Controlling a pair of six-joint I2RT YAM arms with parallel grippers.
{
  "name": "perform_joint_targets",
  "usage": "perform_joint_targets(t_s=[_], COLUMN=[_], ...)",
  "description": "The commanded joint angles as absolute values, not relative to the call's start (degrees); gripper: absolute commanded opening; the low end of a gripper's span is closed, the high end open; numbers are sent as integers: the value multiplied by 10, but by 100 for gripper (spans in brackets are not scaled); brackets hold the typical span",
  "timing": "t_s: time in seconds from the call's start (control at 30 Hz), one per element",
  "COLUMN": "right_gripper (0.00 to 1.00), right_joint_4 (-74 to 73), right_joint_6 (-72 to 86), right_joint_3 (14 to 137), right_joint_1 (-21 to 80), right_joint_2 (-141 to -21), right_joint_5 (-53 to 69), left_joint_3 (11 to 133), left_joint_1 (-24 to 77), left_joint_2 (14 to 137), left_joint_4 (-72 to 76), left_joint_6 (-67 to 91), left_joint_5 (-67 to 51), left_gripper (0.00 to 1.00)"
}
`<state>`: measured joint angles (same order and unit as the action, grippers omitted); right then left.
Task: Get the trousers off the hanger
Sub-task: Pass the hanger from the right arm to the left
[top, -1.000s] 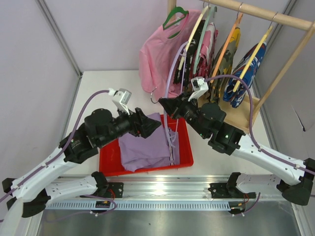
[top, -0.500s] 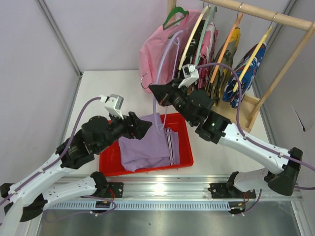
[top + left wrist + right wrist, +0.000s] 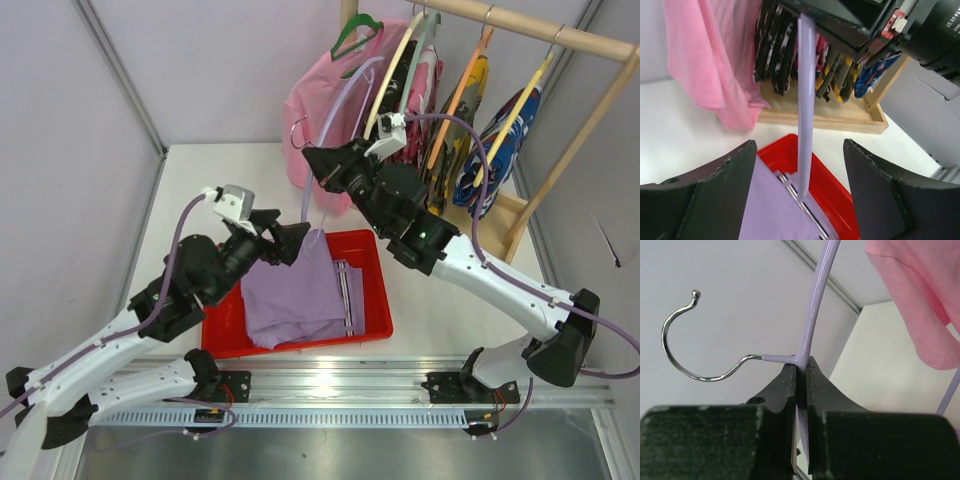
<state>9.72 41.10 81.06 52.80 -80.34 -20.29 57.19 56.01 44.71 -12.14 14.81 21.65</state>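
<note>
The pale lavender trousers (image 3: 300, 295) lie crumpled in the red tray (image 3: 375, 300), striped waistband to the right. They also show in the left wrist view (image 3: 767, 215). My right gripper (image 3: 316, 168) is shut on a lavender hanger (image 3: 345, 85) just below its metal hook (image 3: 680, 352), and holds it above the tray's far edge. Its grip shows in the right wrist view (image 3: 801, 377). My left gripper (image 3: 292, 243) is open and empty over the trousers, with the hanger's lower arm (image 3: 806, 100) between its jaws. The black speckled trousers (image 3: 772, 45) hang on the rack.
A wooden rack (image 3: 530, 30) at the back right carries several hangers with patterned garments (image 3: 500, 140). A pink shirt (image 3: 315, 120) hangs at its left end, just behind the right gripper. The rack's wooden base (image 3: 840, 112) stands behind the tray.
My right gripper has lifted the hanger up and back toward the rack. My left gripper has shifted a little, and the trousers still lie in the tray.
</note>
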Motion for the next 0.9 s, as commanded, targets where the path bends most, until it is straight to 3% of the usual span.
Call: perform_joint_targets(t_s=[0.0, 0.27, 0.53, 0.87], right_gripper=[0, 0, 0, 0], right_joint_4=[143, 149, 143, 144], right_joint_6=[428, 444, 467, 487], right_joint_3=[855, 868, 882, 880], right_joint_1=[527, 518, 504, 502], right_joint_2=[-803, -806, -817, -817], right_joint_5=[-214, -209, -192, -189], left_joint_3=[570, 525, 504, 483], left_joint_1=[562, 556, 514, 454], left_joint_2=[483, 489, 480, 489], left_joint_4=[-30, 61, 104, 122], left_joint_6=[72, 34, 32, 71], left_joint_5=[191, 196, 111, 4], left_gripper=[75, 66, 54, 53])
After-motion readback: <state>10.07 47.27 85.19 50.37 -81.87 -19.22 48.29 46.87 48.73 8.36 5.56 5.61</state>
